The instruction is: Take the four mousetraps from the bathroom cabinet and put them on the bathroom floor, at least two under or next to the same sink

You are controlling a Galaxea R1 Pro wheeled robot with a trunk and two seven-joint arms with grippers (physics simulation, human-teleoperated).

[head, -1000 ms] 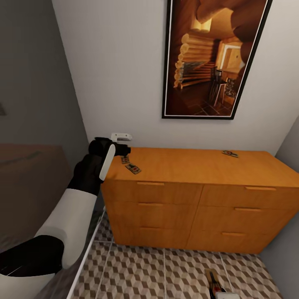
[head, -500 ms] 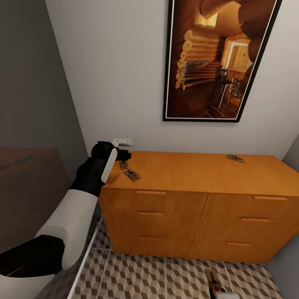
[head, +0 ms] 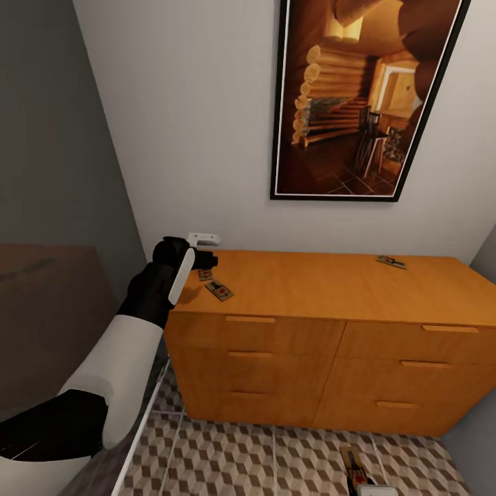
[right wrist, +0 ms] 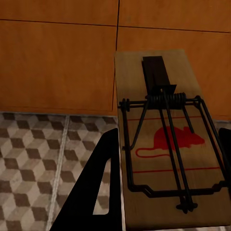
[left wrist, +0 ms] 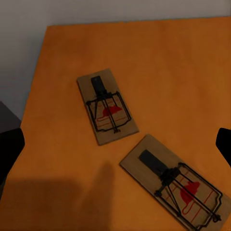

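Note:
The orange-brown cabinet (head: 310,282) stands against the white wall. Two mousetraps (head: 205,275) (head: 219,291) lie near its top's left corner, and a third (head: 390,262) lies at the back right. My left gripper (head: 200,258) hovers open just above the left pair. In the left wrist view both traps (left wrist: 107,106) (left wrist: 175,185) lie on the cabinet top (left wrist: 168,53), with dark fingertips (left wrist: 9,149) wide apart at the frame's edges. Low over the bathroom floor (head: 275,461), my right gripper (head: 359,479) is shut on another mousetrap (right wrist: 166,144), in front of the drawers (right wrist: 57,62).
A large framed picture (head: 358,96) hangs above the cabinet. The small white piece by the cabinet's left corner is part of my left gripper. A grey wall and a brown surface (head: 41,310) close in on the left, with a white rim (head: 145,420) running down beside my left arm.
The camera shifted slightly over the first half second, sliding the whole scene. The left gripper stays over the two left mousetraps and the right gripper still holds its trap.

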